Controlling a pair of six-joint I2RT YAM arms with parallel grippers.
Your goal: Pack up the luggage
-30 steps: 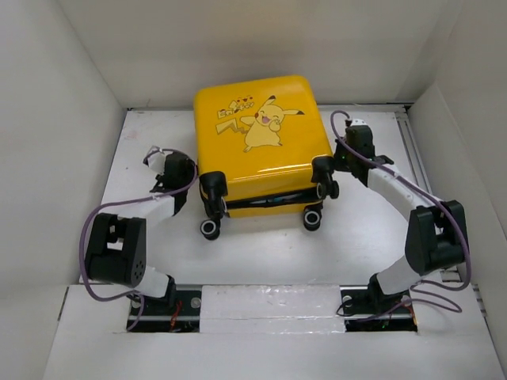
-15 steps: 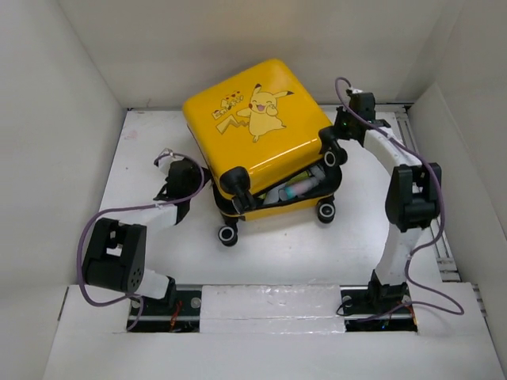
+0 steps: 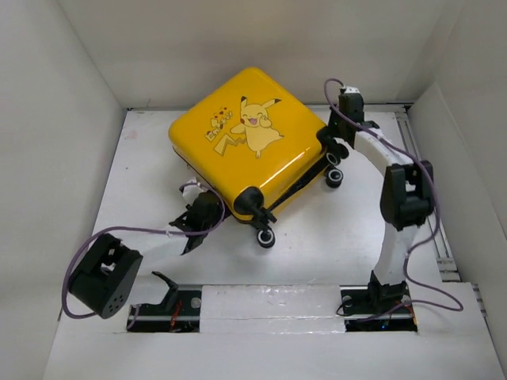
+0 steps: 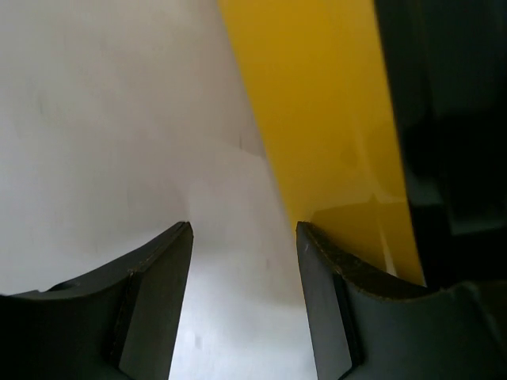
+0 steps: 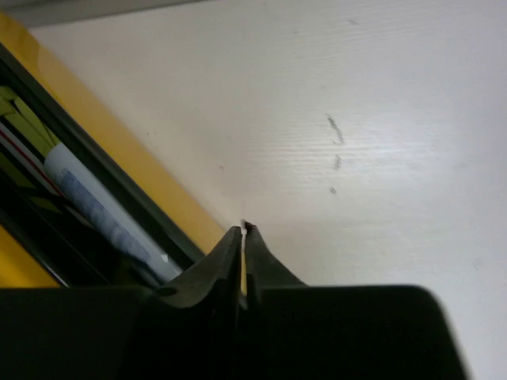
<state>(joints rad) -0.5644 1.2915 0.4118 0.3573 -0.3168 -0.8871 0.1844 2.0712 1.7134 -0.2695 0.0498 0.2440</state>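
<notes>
Top camera looks down from behind; wrist cameras, close in, share edges of the luggage [image 3: 245, 146].

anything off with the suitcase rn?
Yes. The luggage sits diagonal to the edges of the table, and its lid is not fully shut. A dark gap runs along the wheel side, and the right wrist view shows a white tube inside through the opening.
</notes>
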